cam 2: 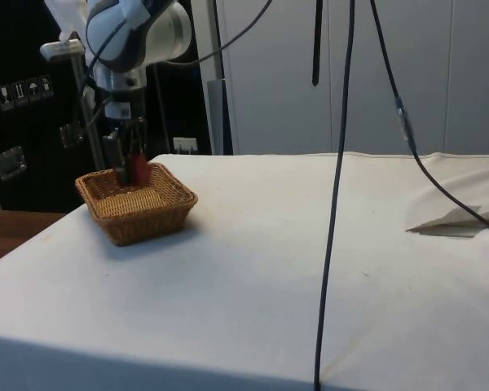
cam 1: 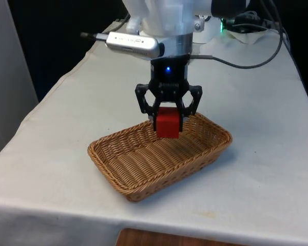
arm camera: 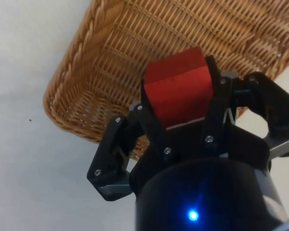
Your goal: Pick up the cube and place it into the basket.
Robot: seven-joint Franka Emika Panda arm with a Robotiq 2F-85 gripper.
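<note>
Over the wicker basket (cam 1: 143, 169) in the front view, the gripper (cam 1: 168, 120) hangs with a red cube (cam 1: 167, 123) pinched between its black fingers (cam 1: 185, 110). The cube sits above the basket's far end, toward the front view's right, clear of the woven floor, and I can see nothing lying in the basket below it. The basket rests on the white tablecloth (cam 1: 51, 154), set at an angle across the table. A black cable (cam 1: 256, 60) loops over the cloth behind the arm. No writing readable on anything from here.

From the side, the gripper (cam 2: 129, 167) reaches down inside the basket (cam 2: 143, 213), and the red cube (cam 2: 138, 171) shows just above the rim, low between the walls. I cannot tell from this angle whether it touches the weave. Two dark cables (cam 2: 336, 204) hang down in front of the tablecloth (cam 2: 293, 269). Small signs on the dark wall behind are too small to read.

Up close at the wrist, the fingers (arm camera: 153, 122) are clamped on opposite faces of the cube (arm camera: 179, 86), narrow to its width. The basket (arm camera: 82, 96) lies beneath, its braided rim and open weave bare.
</note>
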